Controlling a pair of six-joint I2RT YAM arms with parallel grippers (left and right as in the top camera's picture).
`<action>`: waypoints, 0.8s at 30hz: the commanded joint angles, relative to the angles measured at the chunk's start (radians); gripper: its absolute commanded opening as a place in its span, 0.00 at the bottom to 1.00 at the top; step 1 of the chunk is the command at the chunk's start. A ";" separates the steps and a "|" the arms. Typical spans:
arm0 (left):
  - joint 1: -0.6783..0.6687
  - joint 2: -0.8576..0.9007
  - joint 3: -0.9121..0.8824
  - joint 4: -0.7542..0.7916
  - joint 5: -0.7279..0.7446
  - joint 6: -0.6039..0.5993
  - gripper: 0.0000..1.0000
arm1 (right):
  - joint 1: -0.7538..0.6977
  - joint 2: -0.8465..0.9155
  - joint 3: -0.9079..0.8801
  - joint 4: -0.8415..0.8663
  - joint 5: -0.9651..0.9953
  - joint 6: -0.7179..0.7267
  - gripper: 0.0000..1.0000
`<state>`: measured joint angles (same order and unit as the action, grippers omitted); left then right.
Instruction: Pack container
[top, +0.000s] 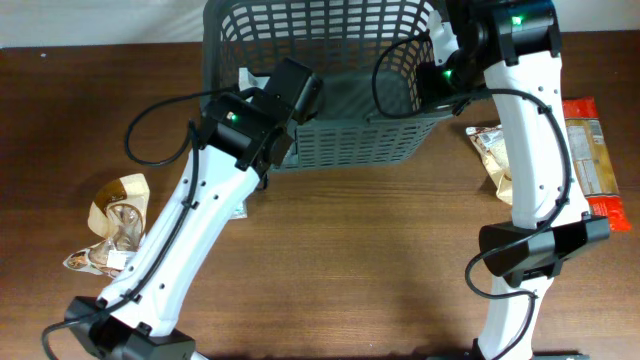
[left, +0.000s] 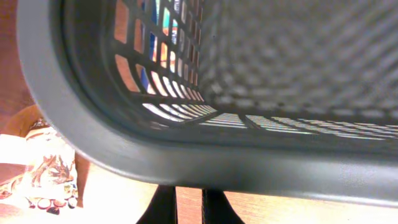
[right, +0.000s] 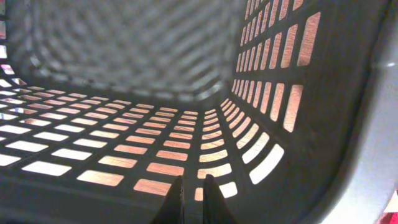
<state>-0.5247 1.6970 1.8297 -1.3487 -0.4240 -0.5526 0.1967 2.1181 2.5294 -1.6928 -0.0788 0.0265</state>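
1. Barely begun, judging by the container (top: 350, 140) at the middle of the far edge: bare inside in both wrist views.
2. Left to pack: brown packets (top: 112, 225) by the left edge, a red packet (top: 590, 150) and a beige bag (top: 492, 150) by the right edge.
3. Left gripper (left: 188, 205): just outside the rim, fingers nearly closed, holding nothing.
4. Right gripper (right: 193, 199): inside the container, fingers almost together, empty.
5. In the way: both arms, crowding the container's mouth.
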 joint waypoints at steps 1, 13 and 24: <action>0.031 -0.025 -0.003 0.006 -0.017 0.028 0.02 | 0.008 -0.036 -0.003 -0.006 0.009 0.013 0.04; 0.058 -0.025 -0.003 0.028 -0.010 0.055 0.02 | 0.008 -0.042 -0.003 -0.006 0.009 0.016 0.04; 0.057 -0.025 -0.003 0.028 0.002 0.073 0.02 | 0.008 -0.045 -0.003 -0.006 0.008 0.016 0.04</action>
<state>-0.4755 1.6970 1.8297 -1.3205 -0.4229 -0.4992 0.1967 2.1178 2.5294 -1.6924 -0.0788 0.0307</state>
